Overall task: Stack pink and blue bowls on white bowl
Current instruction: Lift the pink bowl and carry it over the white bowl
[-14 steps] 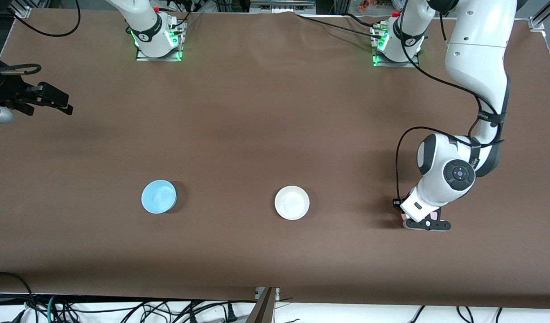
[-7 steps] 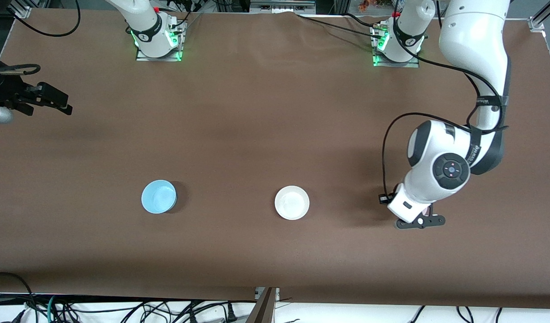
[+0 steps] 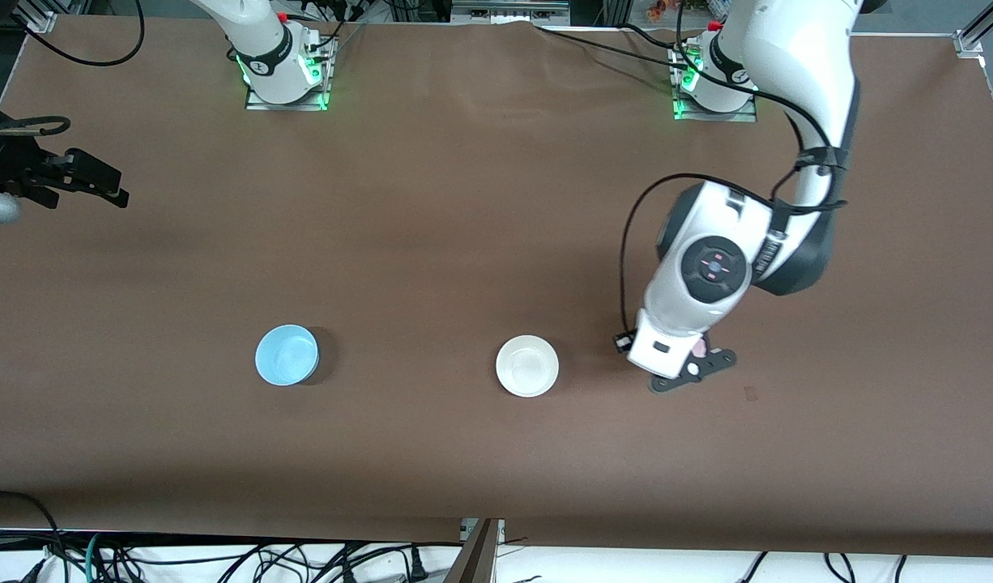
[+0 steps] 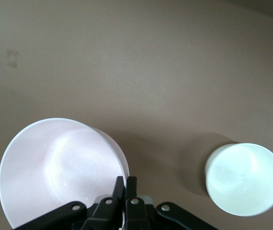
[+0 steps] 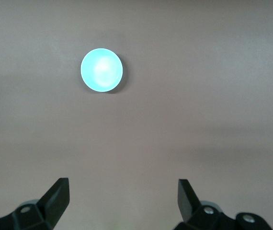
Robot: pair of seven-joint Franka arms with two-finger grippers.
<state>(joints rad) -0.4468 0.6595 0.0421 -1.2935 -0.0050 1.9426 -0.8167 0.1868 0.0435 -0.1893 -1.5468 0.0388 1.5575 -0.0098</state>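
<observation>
White bowl [image 3: 527, 366] taken as landmark; it sat on the brown table [image 3: 464, 202], empty. Left gripper [image 3: 691, 368] hung in the air just beside the white bowl, toward the left arm's end of the table, fingers pinched tight on the rim of the pink bowl [image 4: 62, 170]. In the left wrist view the pinch caught one edge only, with the rest of the pink bowl cantilevered out from the jaws and the white bowl [image 4: 244, 178] lying off to one side below, not yet under it. From the front the pink bowl was almost wholly hidden beneath the wrist; only a sliver of pink showed. Blue bowl [image 3: 287, 355] stood well apart from the white bowl, toward the right arm's end of the table, about level with it, untouched. Right gripper [image 5: 122, 191] waited high up toward the right arm's end, well apart from the white bowl, fingers spread wide and holding nothing, with the blue bowl [image 5: 102, 70] in sight below. Risks as judged: a one-edge grip may let the pink bowl swing or slip during travel; a release off-centre would leave it perched on the white rim or tipped; a low approach could knock the light white bowl away.
</observation>
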